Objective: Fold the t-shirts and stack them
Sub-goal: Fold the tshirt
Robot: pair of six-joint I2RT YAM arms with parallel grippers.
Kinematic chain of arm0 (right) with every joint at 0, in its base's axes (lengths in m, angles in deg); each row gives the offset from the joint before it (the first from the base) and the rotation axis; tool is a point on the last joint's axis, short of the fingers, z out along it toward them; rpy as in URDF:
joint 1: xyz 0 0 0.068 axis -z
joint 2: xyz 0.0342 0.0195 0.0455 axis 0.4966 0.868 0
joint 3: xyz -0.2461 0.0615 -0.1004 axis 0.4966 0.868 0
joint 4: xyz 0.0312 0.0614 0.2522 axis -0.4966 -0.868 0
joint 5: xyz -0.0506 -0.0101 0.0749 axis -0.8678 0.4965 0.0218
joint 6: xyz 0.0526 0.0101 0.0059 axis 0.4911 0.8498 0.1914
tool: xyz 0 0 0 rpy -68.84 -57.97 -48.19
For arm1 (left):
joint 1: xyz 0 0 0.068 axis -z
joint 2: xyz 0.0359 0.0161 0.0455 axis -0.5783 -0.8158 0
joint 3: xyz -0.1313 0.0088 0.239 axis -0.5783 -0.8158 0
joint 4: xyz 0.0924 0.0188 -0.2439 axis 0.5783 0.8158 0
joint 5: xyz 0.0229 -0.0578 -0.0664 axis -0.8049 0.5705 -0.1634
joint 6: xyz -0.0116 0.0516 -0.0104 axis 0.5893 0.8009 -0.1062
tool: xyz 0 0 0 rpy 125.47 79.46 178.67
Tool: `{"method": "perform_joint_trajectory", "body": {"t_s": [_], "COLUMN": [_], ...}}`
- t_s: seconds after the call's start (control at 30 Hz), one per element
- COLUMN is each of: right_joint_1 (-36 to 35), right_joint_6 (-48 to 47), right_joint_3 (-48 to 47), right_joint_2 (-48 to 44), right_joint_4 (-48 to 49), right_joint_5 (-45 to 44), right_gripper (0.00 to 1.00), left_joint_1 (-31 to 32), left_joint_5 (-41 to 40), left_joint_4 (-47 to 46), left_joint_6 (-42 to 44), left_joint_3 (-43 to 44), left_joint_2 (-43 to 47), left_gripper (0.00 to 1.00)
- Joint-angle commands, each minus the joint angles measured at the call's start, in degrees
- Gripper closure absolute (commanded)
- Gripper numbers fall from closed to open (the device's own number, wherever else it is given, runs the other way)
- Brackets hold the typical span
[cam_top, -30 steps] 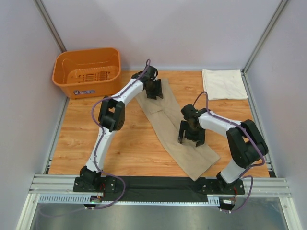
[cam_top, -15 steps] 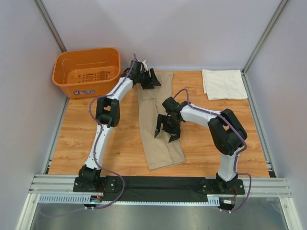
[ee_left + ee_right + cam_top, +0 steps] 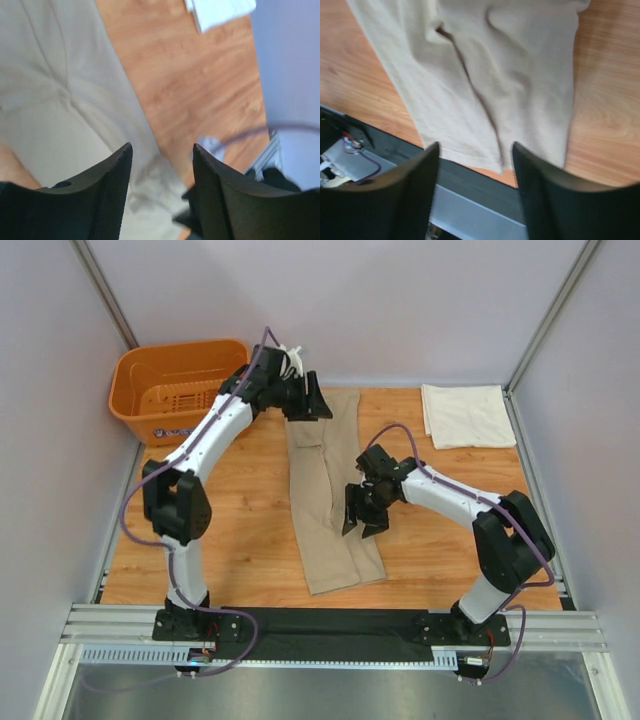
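Note:
The tan-khaki t-shirt (image 3: 325,490) lies folded into a long strip down the middle of the table, also filling the left wrist view (image 3: 60,100) and the right wrist view (image 3: 485,80). The cream-white t-shirt (image 3: 465,415) lies folded at the far right corner. My left gripper (image 3: 312,405) hovers open over the tan shirt's far end, nothing between its fingers (image 3: 115,190). My right gripper (image 3: 362,522) stands open above the strip's right edge near its lower half, holding nothing.
An orange basket (image 3: 180,390) stands at the far left corner. Bare wooden table (image 3: 230,540) shows left of the tan shirt. A black strip and metal rail (image 3: 330,625) run along the near edge. Walls enclose the table on three sides.
The tan shirt was swung from a diagonal to straight up and down the table, then let go. The left arm shifted leftward at the far end; the right gripper moved slightly left.

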Motion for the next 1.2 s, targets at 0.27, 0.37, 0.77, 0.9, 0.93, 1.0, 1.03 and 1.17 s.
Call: {"method": "perform_joint_trajectory", "body": {"t_s": [0.27, 0.37, 0.77, 0.9, 0.93, 1.0, 1.03, 1.17], "right_joint_1": [-0.5, -3.4, -15.7, -15.6, -15.5, -15.4, -15.3, -15.5], "right_joint_6": [2.8, 7.8, 20.6, 16.6, 16.1, 16.1, 16.4, 19.0], "right_joint_3": [13.1, 16.8, 16.9, 12.5, 12.9, 14.6, 17.4, 24.3], "right_joint_2": [-2.7, -2.7, -9.0, -13.7, -14.6, -16.5, -17.9, -18.6], "right_joint_4": [9.7, 12.8, 12.3, 3.1, 1.7, 2.8, 5.4, 12.2], "right_joint_5": [-3.1, -2.9, -9.1, -14.8, -15.6, -14.5, -12.0, -4.3], "right_gripper": [0.96, 0.96, 0.89, 0.61, 0.54, 0.48, 0.46, 0.41], "left_joint_1": [9.4, 9.4, 9.6, 9.6, 9.6, 9.6, 9.6, 10.0], "left_joint_5": [-7.9, -10.1, -8.7, -10.9, -11.9, -11.6, -10.7, -6.6], "left_joint_4": [1.3, 3.5, 11.1, 12.9, 13.5, 13.4, 13.0, 9.4], "left_joint_6": [-0.1, -0.3, 0.7, -2.1, -3.4, -7.5, -8.9, -16.2], "left_joint_3": [-49.1, -56.9, -68.4, -68.1, -68.4, -69.9, -71.9, -78.3], "left_joint_2": [36.1, 45.3, 58.8, 59.0, 59.0, 58.3, 57.8, 57.7], "left_gripper": [0.49, 0.48, 0.42, 0.4, 0.4, 0.41, 0.42, 0.43]}}
